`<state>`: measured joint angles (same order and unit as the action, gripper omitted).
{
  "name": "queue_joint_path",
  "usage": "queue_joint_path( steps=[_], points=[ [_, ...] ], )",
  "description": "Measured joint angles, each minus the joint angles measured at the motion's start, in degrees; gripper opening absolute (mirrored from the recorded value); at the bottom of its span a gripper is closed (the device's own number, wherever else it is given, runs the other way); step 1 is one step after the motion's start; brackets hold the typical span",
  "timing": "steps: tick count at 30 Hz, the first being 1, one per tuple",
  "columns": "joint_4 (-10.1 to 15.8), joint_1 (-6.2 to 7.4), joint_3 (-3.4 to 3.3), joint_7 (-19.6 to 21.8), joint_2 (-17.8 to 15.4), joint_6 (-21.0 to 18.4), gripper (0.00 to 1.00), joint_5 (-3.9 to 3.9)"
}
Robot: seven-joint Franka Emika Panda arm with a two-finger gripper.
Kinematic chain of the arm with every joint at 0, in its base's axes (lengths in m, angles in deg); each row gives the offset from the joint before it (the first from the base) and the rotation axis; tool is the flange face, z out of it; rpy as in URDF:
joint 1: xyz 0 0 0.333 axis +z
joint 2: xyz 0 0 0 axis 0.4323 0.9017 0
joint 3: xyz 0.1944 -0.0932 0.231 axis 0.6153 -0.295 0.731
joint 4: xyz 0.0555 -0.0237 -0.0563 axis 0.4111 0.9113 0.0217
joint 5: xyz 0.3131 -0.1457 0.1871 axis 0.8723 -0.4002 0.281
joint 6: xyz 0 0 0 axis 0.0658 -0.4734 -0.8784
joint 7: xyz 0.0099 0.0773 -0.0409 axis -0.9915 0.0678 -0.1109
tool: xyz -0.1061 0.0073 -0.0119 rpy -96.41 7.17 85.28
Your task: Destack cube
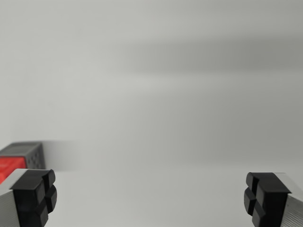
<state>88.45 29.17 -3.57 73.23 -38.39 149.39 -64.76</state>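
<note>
soft even light, blurred grey background with a faint horizontal shadow band.

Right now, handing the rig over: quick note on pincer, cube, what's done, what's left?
Pincer: open, nothing between the fingers, both black pads visible at the bottom corners of the wrist view.
Cube: only a red and dark grey block shows at the wrist view's left edge, partly behind the left finger; it is cut off, so I cannot tell whether it is a stack or one cube.
Surface: plain pale grey, blurred, nothing else visible ahead.
Done: cannot tell from this view.
Left: probably centre the pincer on the block at left, then grasp and lift the top cube.
</note>
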Motion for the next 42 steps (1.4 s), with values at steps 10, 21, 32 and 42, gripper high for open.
queue_joint_path(
  steps=[10,21,32,42],
  points=[
    [3.02,1.78,0.89,2.56,-0.44,2.18,1.00,-0.21],
    [6.07,3.81,2.06,5.72,-0.57,4.64,1.00,-0.45],
    [8.89,6.02,3.40,9.21,-0.47,7.18,1.00,-0.65],
    [11.11,8.45,4.81,12.93,0.42,9.79,1.00,-0.86]
  ],
)
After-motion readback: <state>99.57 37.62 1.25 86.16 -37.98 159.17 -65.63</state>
